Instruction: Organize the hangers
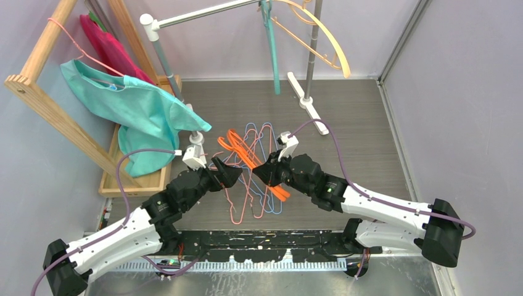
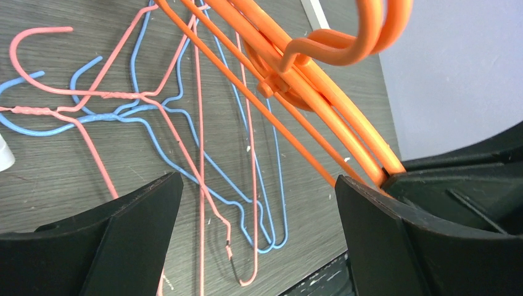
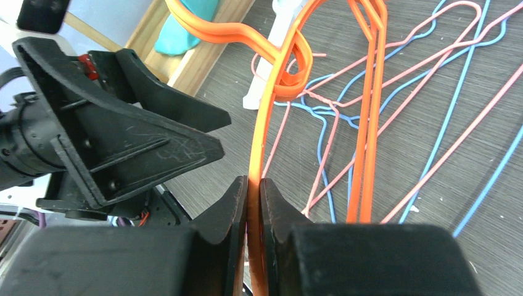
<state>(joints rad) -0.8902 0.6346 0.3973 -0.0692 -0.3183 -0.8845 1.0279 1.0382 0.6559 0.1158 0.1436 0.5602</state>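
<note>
While both arms stretch low from the near edge and bend inward, their wrists meet nose to nose over the middle of the bench [image 1: 370, 123]. The left gripper [image 1: 226, 175] aims right and the right gripper [image 1: 265, 172] aims left, tips near each other. The right gripper is clenched on one bar of the orange hangers [image 1: 245, 154]. The left gripper is released, jaws spread wide with nothing between them but the pile below.

The orange hangers run on a diagonal, long axis from far left to near right, hooks at the far-left end, the other end reaching past the right gripper. They cross over the pink wires [image 2: 117, 95] and blue wires [image 2: 98, 118], which lie tangled on the bench, stretching roughly far to near. At the far side a teal hanger [image 1: 269, 37] and a cream hanger [image 1: 336, 49] hang on the rail [image 1: 197, 15].

Only the right wrist view shows the pinch itself: both jaws pressed on the orange bar, a hook curled well ahead, the left gripper off to the left. The left wrist view shows the orange bars passing just beside its right jaw; whether they touch it I cannot tell. The top view alone shows the rail
</note>
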